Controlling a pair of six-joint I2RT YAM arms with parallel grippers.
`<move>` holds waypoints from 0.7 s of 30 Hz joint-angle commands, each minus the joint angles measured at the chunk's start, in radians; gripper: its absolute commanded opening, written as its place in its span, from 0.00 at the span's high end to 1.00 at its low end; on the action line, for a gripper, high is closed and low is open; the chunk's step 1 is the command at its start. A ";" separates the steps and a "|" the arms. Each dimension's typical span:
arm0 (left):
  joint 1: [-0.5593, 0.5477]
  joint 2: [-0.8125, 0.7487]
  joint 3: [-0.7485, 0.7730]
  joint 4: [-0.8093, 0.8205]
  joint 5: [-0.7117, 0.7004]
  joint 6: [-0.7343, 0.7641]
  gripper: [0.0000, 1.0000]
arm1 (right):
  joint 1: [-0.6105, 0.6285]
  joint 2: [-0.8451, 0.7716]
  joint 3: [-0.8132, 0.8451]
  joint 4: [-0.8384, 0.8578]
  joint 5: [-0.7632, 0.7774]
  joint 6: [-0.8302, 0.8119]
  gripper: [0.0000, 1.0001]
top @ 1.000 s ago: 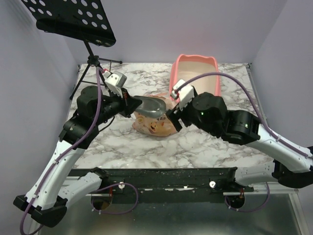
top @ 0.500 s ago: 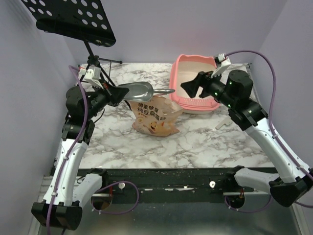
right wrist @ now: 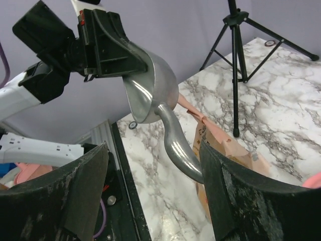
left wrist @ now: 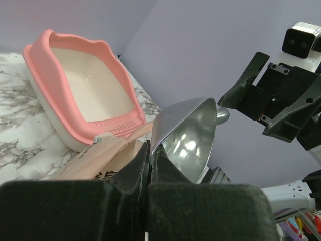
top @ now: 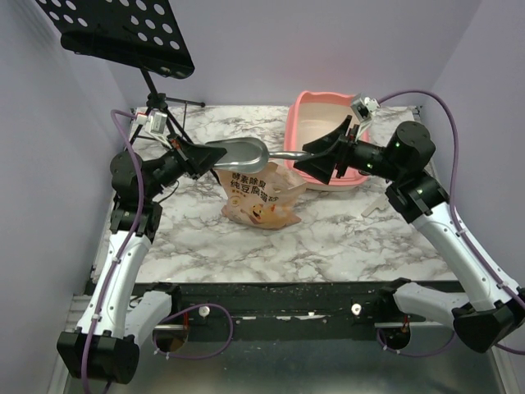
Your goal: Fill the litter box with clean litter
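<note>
Plain lilac walls (top: 271, 49) on three sides, and below them a white marble tabletop veined in grey (top: 353, 238). At the far right of that top, the pink rectangular plastic litter box (top: 326, 96), rounded at the corners, with a raised rim and a pale inside plainly seen from the left wrist (left wrist: 88, 88). Just beside its near left corner, at mid-table, a crumpled orange-tan paper bag (top: 258, 197) printed with dark characters and a cartoon face. Above the bag and clear of the marble, a grey metal scoop (top: 238, 152), bowl to the left, curved handle reaching right toward the left side of the box. Gripped at the rim of the bowl by the left gripper (top: 201, 158), its black fingers (left wrist: 135, 170) clamped together on the thin metal edge, hollow of the bowl shining just beyond them (left wrist: 188, 135). At the free end of the handle, the right gripper (top: 316, 156), spread wide, hanging in front of the near left part of the box. From the right wrist, one dark finger on either side of the handle tip (right wrist: 153, 150), the tip close against one finger; touching or not, impossible to tell. At the far left, well apart from the box, a black perforated music stand (top: 123, 33) on a thin black tripod, feet on the marble.
</note>
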 commanded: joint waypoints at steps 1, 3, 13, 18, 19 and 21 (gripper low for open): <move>0.005 -0.030 0.015 0.082 0.039 -0.047 1.00 | -0.006 0.006 -0.030 0.052 -0.132 0.064 0.21; 0.005 -0.036 0.017 0.087 0.040 -0.045 1.00 | -0.006 0.009 -0.034 0.088 -0.132 0.080 0.21; 0.006 -0.052 0.018 0.113 0.074 -0.074 1.00 | -0.006 0.024 -0.033 0.093 -0.146 0.098 0.21; 0.005 -0.038 0.040 0.109 0.080 -0.074 1.00 | -0.006 0.033 -0.031 0.099 -0.172 0.109 0.22; 0.005 -0.033 0.037 0.112 0.080 -0.073 1.00 | -0.006 0.036 -0.031 0.104 -0.183 0.113 0.23; 0.003 -0.030 0.035 0.118 0.078 -0.073 1.00 | -0.006 0.042 -0.031 0.118 -0.203 0.129 0.24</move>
